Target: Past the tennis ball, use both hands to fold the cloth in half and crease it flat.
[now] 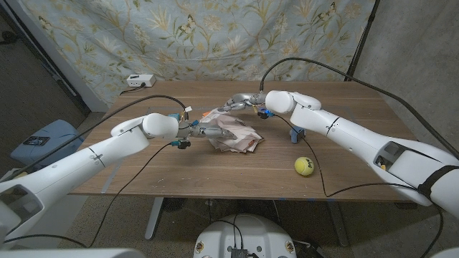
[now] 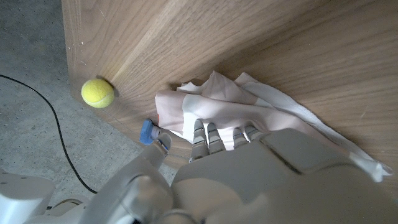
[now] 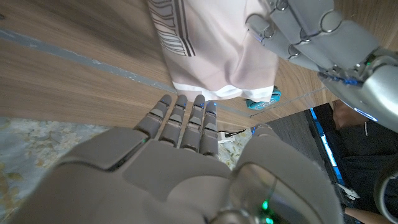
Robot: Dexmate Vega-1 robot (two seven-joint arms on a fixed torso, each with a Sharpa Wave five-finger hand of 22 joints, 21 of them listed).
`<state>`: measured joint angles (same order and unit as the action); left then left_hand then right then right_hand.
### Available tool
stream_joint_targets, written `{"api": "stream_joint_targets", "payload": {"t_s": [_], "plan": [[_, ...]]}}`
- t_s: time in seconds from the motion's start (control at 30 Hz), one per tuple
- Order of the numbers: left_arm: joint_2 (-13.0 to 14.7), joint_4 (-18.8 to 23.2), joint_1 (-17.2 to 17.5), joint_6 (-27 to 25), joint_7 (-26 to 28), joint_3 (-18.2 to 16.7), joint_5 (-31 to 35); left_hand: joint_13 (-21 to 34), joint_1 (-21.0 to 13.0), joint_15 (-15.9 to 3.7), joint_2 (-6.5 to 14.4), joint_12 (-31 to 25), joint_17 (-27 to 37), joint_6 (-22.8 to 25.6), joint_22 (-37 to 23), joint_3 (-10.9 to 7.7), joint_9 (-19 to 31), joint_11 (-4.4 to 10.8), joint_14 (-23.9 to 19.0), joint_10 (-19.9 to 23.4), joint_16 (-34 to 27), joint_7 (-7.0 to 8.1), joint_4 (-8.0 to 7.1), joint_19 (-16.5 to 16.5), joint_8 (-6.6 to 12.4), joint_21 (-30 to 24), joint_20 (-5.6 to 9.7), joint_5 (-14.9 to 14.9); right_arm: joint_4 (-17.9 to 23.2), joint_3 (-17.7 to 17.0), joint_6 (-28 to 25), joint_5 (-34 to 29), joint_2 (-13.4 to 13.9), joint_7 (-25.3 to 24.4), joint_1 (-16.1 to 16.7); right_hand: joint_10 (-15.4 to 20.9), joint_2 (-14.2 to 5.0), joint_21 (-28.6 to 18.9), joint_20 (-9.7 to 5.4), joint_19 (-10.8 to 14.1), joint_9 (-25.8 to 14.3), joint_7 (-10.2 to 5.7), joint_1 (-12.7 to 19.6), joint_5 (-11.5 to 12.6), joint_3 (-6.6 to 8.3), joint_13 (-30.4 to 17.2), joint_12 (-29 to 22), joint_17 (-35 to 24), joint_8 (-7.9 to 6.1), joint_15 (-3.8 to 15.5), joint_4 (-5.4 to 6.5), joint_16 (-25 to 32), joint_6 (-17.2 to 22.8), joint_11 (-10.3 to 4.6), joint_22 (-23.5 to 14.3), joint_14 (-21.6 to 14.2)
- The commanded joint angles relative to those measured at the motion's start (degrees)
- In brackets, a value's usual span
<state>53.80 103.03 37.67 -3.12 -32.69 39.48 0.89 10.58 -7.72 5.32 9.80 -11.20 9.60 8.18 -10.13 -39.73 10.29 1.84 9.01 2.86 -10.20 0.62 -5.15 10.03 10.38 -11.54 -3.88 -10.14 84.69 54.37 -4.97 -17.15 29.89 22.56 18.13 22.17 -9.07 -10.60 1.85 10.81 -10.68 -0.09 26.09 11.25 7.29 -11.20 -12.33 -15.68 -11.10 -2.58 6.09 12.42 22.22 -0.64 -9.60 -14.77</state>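
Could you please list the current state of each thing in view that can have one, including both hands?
cloth: crumpled in a loose heap on the table, not folded flat.
tennis ball: resting on the table nearer the robot than the cloth, untouched.
left hand: at the cloth's left edge, fingers on the fabric; grip unclear.
right hand: at the cloth's far edge, fingers extended toward it; grip unclear.

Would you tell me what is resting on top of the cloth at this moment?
The left hand rests its fingers on the crumpled cloth, and the right hand touches its far edge. Whether anything lies beneath the cloth cannot be seen; its folds cover the table.
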Motion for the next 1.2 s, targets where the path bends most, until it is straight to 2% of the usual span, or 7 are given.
{"api": "stream_joint_targets", "payload": {"t_s": [0.03,0.8,1.2], "plan": [[-1.0,-1.8,-1.5,1.2,-1.1,0.5,0.4,0.2,-0.7,0.07,0.0,-0.4,0.1,-0.3,-0.1,0.21,0.2,-0.08,0.1,0.2,-0.2,0.05,-0.15,7.6,0.3,0.2,-0.19,-0.2,3.4,-1.4,-1.8,-0.7,3.0,-0.1,2.7,0.2,0.45,-0.4,0.18,0.4,-0.1,-0.03,0.2,0.3,0.05,-0.1,0.1,-0.1,-0.54,-0.03,-0.38,0.0,0.6,0.09,-0.2,-0.5],[-1.6,-2.3,-1.9,1.6,-1.4,1.0,0.8,0.2,-0.8,0.1,0.0,-0.4,0.1,-0.3,-0.1,0.25,0.2,-0.05,0.1,0.2,-0.2,0.03,-0.22,7.6,0.3,0.2,-0.25,-0.2,11.5,-3.0,-6.5,-2.3,7.4,0.2,7.7,0.6,0.32,-0.4,0.1,0.4,-0.1,-0.18,0.1,0.4,0.42,-0.2,0.2,0.4,-0.5,0.18,-0.62,-0.1,0.7,-0.08,-0.2,-0.7],[-1.1,-1.7,-1.3,1.1,-1.0,0.7,0.5,0.2,-0.8,0.08,0.0,-0.4,0.1,-0.3,-0.1,0.26,0.2,0.03,0.1,0.2,-0.2,0.1,-0.22,7.7,0.29,0.2,-0.2,-0.2,11.5,-2.3,-7.1,-4.3,7.4,0.3,8.5,0.7,0.27,-0.4,0.15,0.4,-0.1,-0.35,0.2,0.4,0.67,-0.2,0.3,0.7,-0.54,0.19,-0.84,-0.1,0.9,-0.21,-0.2,-0.7]]}}
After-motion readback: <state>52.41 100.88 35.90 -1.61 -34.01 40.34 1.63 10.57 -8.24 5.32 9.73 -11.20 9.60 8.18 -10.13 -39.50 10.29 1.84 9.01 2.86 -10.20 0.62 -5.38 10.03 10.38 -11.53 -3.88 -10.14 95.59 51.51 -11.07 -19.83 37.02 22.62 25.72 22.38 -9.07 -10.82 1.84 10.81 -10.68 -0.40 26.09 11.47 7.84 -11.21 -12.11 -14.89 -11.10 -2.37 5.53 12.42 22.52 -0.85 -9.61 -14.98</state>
